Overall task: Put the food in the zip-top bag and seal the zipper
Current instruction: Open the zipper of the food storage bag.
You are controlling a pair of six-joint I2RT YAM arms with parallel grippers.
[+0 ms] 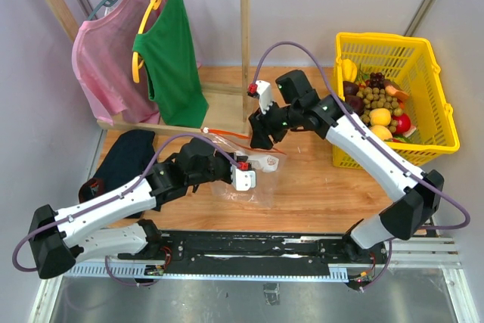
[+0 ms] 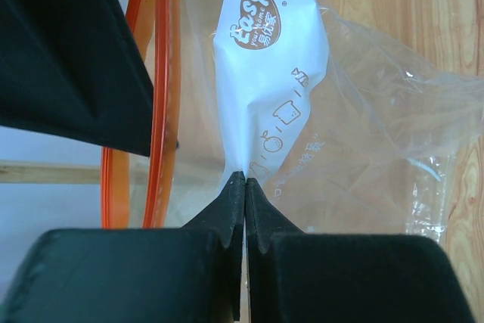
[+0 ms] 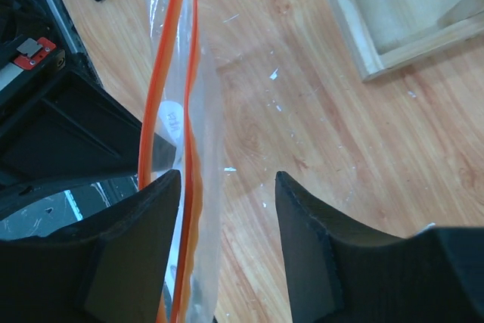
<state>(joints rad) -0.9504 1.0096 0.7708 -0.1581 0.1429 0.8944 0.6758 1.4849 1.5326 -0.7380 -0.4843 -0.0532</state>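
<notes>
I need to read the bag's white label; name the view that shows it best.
Left wrist: the white label sits close and large, logo readable. Top external shows a tiny pale patch; right wrist only a sliver beside the zipper.

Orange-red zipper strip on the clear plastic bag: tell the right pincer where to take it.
Probably best to take the orange-red zipper strip on the stretch standing edge-up between the right pincer's open jaws, coming down from above. It is thin and upright there, and the left pincer pinches the clear plastic bag.
</notes>
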